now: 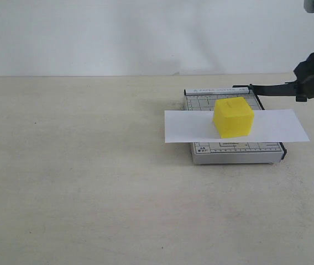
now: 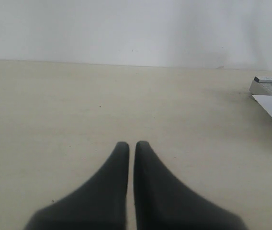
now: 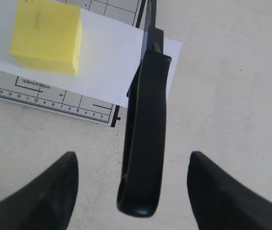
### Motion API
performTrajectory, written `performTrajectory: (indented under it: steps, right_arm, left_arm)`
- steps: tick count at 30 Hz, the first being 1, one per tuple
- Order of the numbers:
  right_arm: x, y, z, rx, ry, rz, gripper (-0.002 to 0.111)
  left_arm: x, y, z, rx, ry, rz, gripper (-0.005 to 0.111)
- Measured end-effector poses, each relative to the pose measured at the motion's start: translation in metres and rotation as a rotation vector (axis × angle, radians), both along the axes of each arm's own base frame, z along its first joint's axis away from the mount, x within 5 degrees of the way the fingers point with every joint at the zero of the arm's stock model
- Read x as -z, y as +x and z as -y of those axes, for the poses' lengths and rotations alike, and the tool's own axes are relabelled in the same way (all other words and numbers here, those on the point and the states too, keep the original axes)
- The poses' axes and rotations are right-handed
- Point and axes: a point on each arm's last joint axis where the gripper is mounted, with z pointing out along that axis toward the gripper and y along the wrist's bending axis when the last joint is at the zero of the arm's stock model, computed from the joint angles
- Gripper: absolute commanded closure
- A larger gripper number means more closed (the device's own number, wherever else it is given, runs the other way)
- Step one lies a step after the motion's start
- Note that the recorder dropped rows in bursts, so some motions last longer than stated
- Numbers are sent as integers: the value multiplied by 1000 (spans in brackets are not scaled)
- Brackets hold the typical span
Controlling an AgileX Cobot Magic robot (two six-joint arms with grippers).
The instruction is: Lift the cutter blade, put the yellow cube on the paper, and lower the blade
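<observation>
A plain pale wall (image 1: 118, 33) closes off the upper part of the exterior view, and below it a cream, faintly speckled worktop (image 1: 90, 182) fills the rest of the frame, bare across its whole left half. The left gripper (image 2: 131, 143) shows only in its own wrist view, where its two dark fingers are pressed together with just a thin slit between them, grasping nothing and poised over open worktop; a corner of the trimmer and an end of the paper sit at the far right edge of that picture. Right of centre in the exterior view lies the grey gridded trimmer base (image 1: 240, 148), flat on the worktop. The paper (image 1: 184, 127) lies across it, its ends overhanging the base on both the left and the right. The yellow cube (image 1: 233, 117) stands on the paper over the middle of the base. From the hinge at the base's upper right corner, the cutter blade (image 1: 273, 89) is lifted off the base and runs toward the right edge of the frame, where a dark arm meets it. The right gripper (image 3: 131, 158) is spread wide: in its wrist view the blade's thick black handle (image 3: 143, 143) sits between the two fingers with a clear gap on either side, not clamped, and above the paper's end.
</observation>
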Motion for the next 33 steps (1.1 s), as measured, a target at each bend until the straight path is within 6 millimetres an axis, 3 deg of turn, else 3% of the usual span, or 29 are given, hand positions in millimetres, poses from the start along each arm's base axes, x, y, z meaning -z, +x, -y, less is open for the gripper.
performTrajectory:
  steps: [11, 16, 33]
  right_arm:
    - [-3, 2, 2, -2, -29, 28, 47]
    - [-3, 2, 2, -2, -29, 28, 58]
    - [7, 8, -5, -13, 49, -11, 58]
  left_arm:
    - [0, 0, 0, 0, 0, 0, 102]
    - [0, 0, 0, 0, 0, 0, 102]
    - [0, 0, 0, 0, 0, 0, 102]
